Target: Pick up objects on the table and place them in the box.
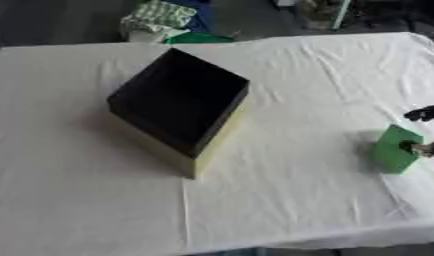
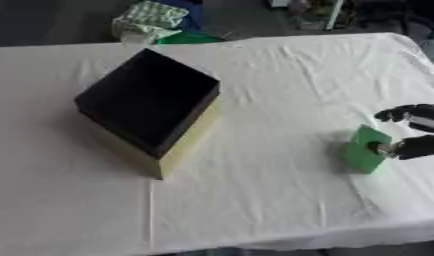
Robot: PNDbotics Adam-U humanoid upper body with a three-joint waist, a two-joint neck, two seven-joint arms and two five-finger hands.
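A wide table draped in a wrinkled white cloth point(image 1: 290, 200) filled most of the scene, its creases running in long folds toward the near edge, where the fabric hung over. Beyond the far edge, a little left of centre, sat a bundle of green-and-white checked fabric point(image 1: 159, 15) with something dark blue point(image 1: 196, 15) just behind it. A flat bright green shape point(image 1: 199, 38) lay right beside the bundle, touching the table's far edge. Farther right along the far side stood a slim pale green upright piece point(image 2: 334, 14) among blurred clutter I could not make out. The floor back there was dark grey point(image 1: 54, 22).
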